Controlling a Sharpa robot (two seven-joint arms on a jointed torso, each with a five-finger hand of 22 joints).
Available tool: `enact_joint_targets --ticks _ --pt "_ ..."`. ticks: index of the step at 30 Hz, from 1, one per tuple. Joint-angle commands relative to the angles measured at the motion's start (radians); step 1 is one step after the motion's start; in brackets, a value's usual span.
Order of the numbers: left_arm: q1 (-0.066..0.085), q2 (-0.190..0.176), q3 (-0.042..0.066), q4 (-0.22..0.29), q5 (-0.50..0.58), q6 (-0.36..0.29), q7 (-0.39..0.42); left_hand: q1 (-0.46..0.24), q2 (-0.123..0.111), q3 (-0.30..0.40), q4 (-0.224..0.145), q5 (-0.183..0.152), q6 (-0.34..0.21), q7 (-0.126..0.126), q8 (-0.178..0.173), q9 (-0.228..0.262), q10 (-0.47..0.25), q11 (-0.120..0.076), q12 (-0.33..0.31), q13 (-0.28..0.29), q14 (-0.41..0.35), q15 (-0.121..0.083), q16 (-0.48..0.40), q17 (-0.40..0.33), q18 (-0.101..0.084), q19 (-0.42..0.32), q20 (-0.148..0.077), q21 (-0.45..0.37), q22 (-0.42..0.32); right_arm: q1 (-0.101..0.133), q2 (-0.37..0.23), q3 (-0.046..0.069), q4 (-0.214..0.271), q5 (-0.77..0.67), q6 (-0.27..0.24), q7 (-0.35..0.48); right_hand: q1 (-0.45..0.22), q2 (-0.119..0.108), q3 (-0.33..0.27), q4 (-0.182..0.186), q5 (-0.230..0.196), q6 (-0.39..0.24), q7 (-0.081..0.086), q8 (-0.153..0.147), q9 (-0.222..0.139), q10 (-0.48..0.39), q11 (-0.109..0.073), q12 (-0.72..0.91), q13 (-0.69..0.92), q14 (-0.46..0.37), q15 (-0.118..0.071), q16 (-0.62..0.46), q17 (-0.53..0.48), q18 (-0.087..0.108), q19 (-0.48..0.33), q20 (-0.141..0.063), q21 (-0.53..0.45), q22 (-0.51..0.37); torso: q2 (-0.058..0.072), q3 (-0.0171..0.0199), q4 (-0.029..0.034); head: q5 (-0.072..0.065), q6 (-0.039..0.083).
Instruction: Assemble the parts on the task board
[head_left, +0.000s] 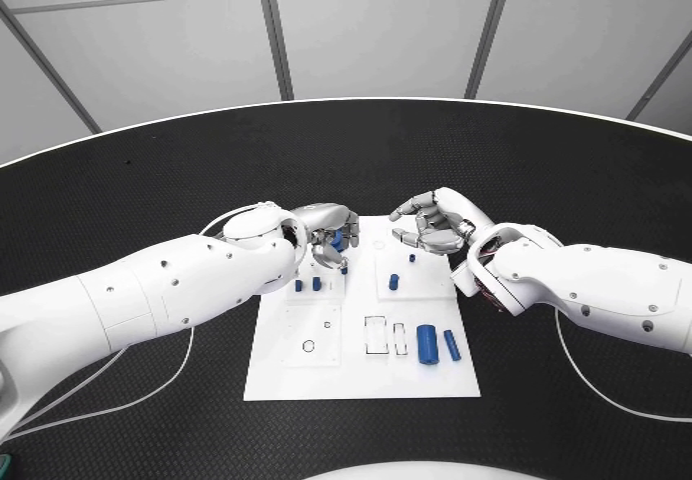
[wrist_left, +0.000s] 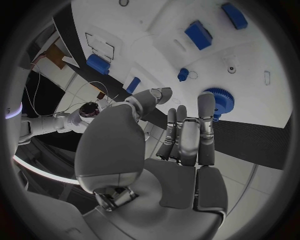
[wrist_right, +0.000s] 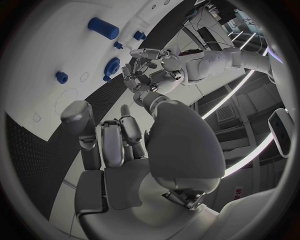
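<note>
Hands first: the left hand (head_left: 326, 228) hangs over the far-left corner of the board (head_left: 332, 375), and the right hand (head_left: 433, 225) over its far edge just beside it, the two close but apart.

Progress looks partial, as a judgement. Two small pegs (head_left: 307, 285) stand in the board near the left hand, and a short cylinder (head_left: 395, 283) sits near the right hand. On the board's near-right part a large cylinder (head_left: 427, 341) and a thinner pin (head_left: 453, 346) lie loose, and several outlined slots there seem unfilled.

The left hand's fingers are partly curled, with a blue gear (wrist_left: 219, 101) beyond its fingertips (wrist_left: 206, 107); the gear sits on the board, not pinched. The right hand's fingers are half curled with nothing in them.
</note>
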Motion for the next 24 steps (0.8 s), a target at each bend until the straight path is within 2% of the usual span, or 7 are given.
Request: enact_joint_targets --ticks 1,8,11,24 --pt "-0.010 0.005 0.000 -0.008 -0.002 0.001 0.000 -0.006 0.002 -0.001 -0.002 0.002 0.012 0.009 -0.007 -0.003 0.011 0.001 -0.007 -0.003 0.007 -0.001 0.004 0.004 0.008 0.008 0.000 0.006 0.007 0.000 -0.001 0.000 0.001 0.000 -0.003 0.001 -0.009 -0.001 0.004 -0.005 0.006 -0.003 0.002 0.002 -0.002 -0.008 -0.001 -0.006 -0.003 0.041 -0.006 -0.006 -0.002 0.018 -0.007 0.003 -0.010 -0.003 -0.001 -0.0001 0.0019 -0.003 -0.002" --pt "-0.026 0.010 0.000 -0.019 -0.005 -0.001 0.000 -0.006 0.002 0.000 -0.002 0.002 0.015 0.010 -0.008 -0.004 0.014 0.001 -0.008 -0.004 0.007 -0.002 0.005 0.004 0.007 0.011 0.000 0.008 0.010 0.000 -0.003 0.000 0.003 0.000 -0.009 0.003 -0.009 -0.001 0.004 -0.005 0.006 -0.003 0.002 0.002 -0.002 -0.008 -0.001 -0.006 -0.003 0.041 -0.006 -0.006 -0.002 0.018 -0.007 0.003 -0.010 -0.003 -0.001 0.0000 0.0011 0.000 -0.003" --pt "-0.030 0.013 0.000 -0.029 -0.006 0.000 -0.001 -0.006 0.003 0.001 -0.002 0.002 0.017 0.010 -0.009 -0.005 0.016 0.000 -0.008 -0.005 0.008 -0.002 0.005 0.003 0.007 0.013 -0.001 0.009 0.012 0.000 -0.005 0.000 0.004 0.000 -0.013 0.005 -0.009 -0.001 0.005 -0.006 0.007 -0.004 0.002 0.002 -0.002 -0.009 -0.001 -0.006 -0.003 0.041 -0.006 -0.005 -0.001 0.017 -0.007 0.003 -0.010 -0.003 -0.001 0.0007 0.0011 0.001 -0.003" --pt "-0.043 0.026 0.000 -0.052 -0.008 0.014 -0.007 -0.006 0.004 0.003 -0.002 0.002 0.020 0.010 -0.012 -0.007 0.018 0.000 -0.010 -0.008 0.011 -0.002 0.007 0.008 0.007 0.014 -0.001 0.010 0.011 0.000 -0.007 0.000 0.007 0.000 -0.018 0.007 -0.009 -0.001 0.005 -0.006 0.007 -0.004 0.002 0.002 -0.002 -0.009 -0.001 -0.006 -0.003 0.041 -0.006 -0.005 -0.001 0.017 -0.007 0.003 -0.010 -0.003 0.000 -0.0009 0.0013 0.000 -0.003"
